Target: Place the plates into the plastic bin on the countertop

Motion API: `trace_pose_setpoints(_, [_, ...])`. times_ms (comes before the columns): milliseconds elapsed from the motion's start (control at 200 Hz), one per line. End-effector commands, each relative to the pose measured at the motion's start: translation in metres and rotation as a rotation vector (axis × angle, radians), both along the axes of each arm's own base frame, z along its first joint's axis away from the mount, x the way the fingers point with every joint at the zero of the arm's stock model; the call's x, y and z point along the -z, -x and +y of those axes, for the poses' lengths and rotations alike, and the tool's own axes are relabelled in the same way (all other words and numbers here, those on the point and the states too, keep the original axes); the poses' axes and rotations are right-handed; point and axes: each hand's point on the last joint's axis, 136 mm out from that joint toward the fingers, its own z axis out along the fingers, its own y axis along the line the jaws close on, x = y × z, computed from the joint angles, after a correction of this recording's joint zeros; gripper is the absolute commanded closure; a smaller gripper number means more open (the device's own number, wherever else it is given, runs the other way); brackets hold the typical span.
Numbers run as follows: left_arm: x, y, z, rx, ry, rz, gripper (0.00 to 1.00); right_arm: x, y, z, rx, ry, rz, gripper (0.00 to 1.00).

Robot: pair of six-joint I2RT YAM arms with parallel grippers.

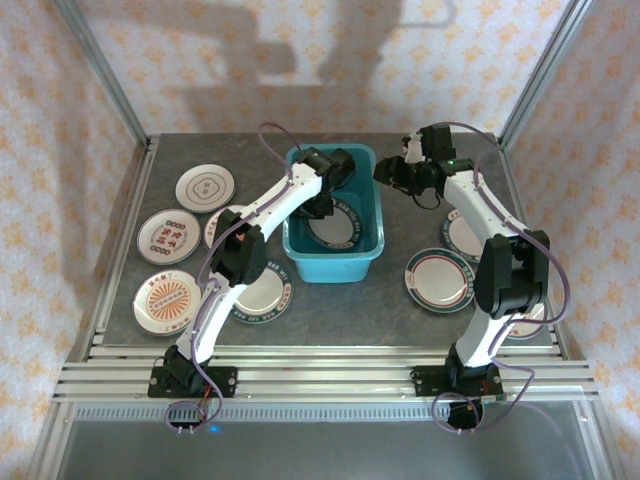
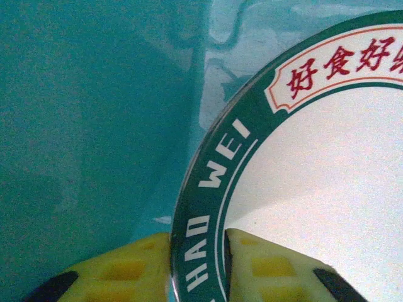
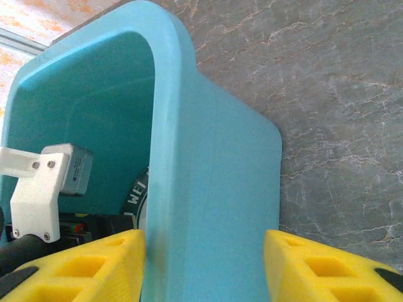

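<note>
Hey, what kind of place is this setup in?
Probably a staged robot test cell, not a home kitchen: aluminium rails frame the countertop, patterned backdrop walls enclose it, and two arms are bolted on.

The left arm reaches forward from its base, wrist bent down, its gripper [image 1: 325,205] lowered with the yellow fingers [image 2: 126,270] parted a little, one either side of a thin rim. The right arm stretches up and leftward; its gripper [image 1: 385,170] holds the fingers [image 3: 315,267] spread apart.
</note>
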Motion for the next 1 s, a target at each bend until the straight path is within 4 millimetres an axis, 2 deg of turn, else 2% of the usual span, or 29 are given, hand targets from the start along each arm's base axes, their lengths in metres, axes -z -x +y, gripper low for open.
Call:
trace_pose_setpoints(0, [-0.003, 0.000, -0.003, -0.031, 0.023, -0.018, 0.68, -0.008, -0.004, -0.002, 0.002, 0.034, -0.022, 0.48])
trace_pose_setpoints(215, [-0.004, 0.001, -0.004, -0.061, 0.055, -0.030, 0.62, -0.011, 0.000, -0.007, 0.020, 0.055, -0.028, 0.47])
trace_pose_setpoints(455, [-0.015, -0.001, -0.006, -0.063, 0.074, -0.057, 0.53, -0.013, 0.005, -0.012, 0.043, 0.069, -0.031, 0.47])
trace_pose_setpoints(716, [-0.042, -0.006, -0.010, -0.059, 0.118, -0.132, 0.41, -0.018, 0.007, -0.016, 0.058, 0.087, -0.036, 0.46])
trace_pose_setpoints(996, [-0.061, -0.006, -0.010, -0.038, 0.123, -0.178, 0.29, -0.022, 0.009, -0.020, 0.062, 0.109, -0.027, 0.45])
